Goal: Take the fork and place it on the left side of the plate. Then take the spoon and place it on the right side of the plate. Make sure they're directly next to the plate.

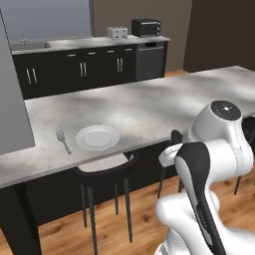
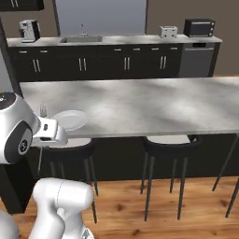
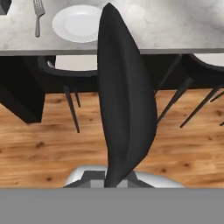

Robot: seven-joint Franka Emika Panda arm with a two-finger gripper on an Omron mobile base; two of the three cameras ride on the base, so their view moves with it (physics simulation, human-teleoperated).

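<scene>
Hand view—silvery fork [image 3: 38, 15] beside white plate [image 3: 78, 23].

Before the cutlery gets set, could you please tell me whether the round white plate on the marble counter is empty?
Empty: the round white plate shows bare white, with the silver fork lying beside it.

I take the plate [image 1: 97, 137] as landmark — it sits on the counter [image 1: 149, 104] near its front edge. Fork [image 1: 62, 139] lies on the counter just left of the plate, apart from it. A stool [image 1: 102, 172] stands below the plate. Toaster [image 1: 117, 33] and oven [image 1: 146, 27] — far behind it.
</scene>
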